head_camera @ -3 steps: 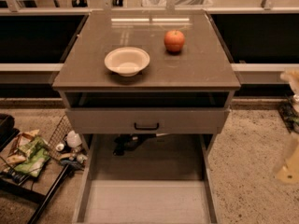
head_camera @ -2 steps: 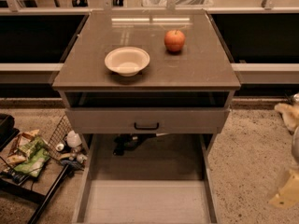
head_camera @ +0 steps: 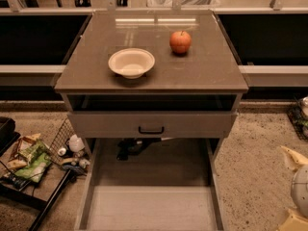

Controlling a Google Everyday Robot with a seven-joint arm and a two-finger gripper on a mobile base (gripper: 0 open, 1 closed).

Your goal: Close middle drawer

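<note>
The middle drawer (head_camera: pixel 151 207) is a long shallow grey-brown tray pulled far out toward me, and a black object lies inside at the back. Its front and handle lie below the picture's edge. Above it, the uppermost drawer front (head_camera: pixel 120 124) with its black bar handle (head_camera: pixel 150 129) stands slightly out from the cabinet. My gripper (head_camera: pixel 290 189) is at the lower right edge, beside and to the right of the middle drawer and not touching it. Its two pale yellow fingers (head_camera: pixel 291 158) stand well apart with nothing between them.
On the cabinet top (head_camera: pixel 202 71) sit a white bowl (head_camera: pixel 131 62) and a red apple (head_camera: pixel 180 42). A wire basket with packets and bottles (head_camera: pixel 33 155) lies on the floor to the left. A black object (head_camera: pixel 127 148) lies at the back of the middle drawer. Dark shelving runs along both sides.
My gripper has moved down along the right edge, toward the lower right corner. The drawers, bowl and apple have not moved.
</note>
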